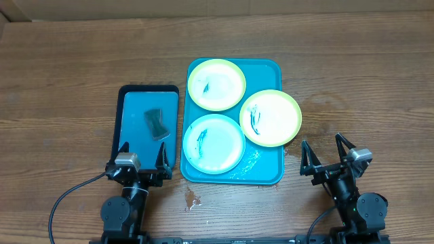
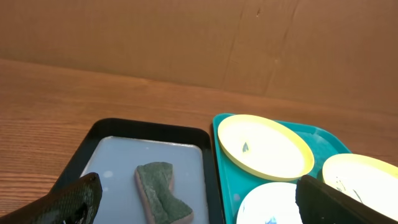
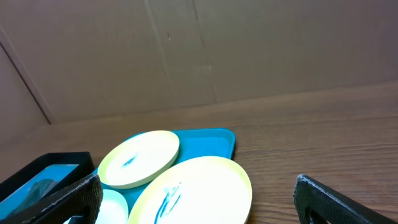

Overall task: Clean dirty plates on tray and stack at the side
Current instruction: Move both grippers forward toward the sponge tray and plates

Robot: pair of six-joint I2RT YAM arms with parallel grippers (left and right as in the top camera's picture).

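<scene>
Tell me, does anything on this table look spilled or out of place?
Yes. The right-hand yellow plate hangs over the right rim of the turquoise tray instead of sitting fully inside, and a small wet patch lies on the tabletop just off the tray's near-left corner.

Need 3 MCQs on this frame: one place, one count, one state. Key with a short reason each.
1. Where is the sponge?
A) turquoise tray
B) black-rimmed tray
C) on a plate

2. How many plates sit on the turquoise tray?
A) two
B) three
C) four

3. The left gripper and right gripper are:
A) both open, empty
B) both shut
C) left shut on the sponge

Key:
1 B, it lies inside the black rim.
2 B, two lime-yellow and one pale blue.
3 A, fingers spread wide with nothing between them.
</scene>
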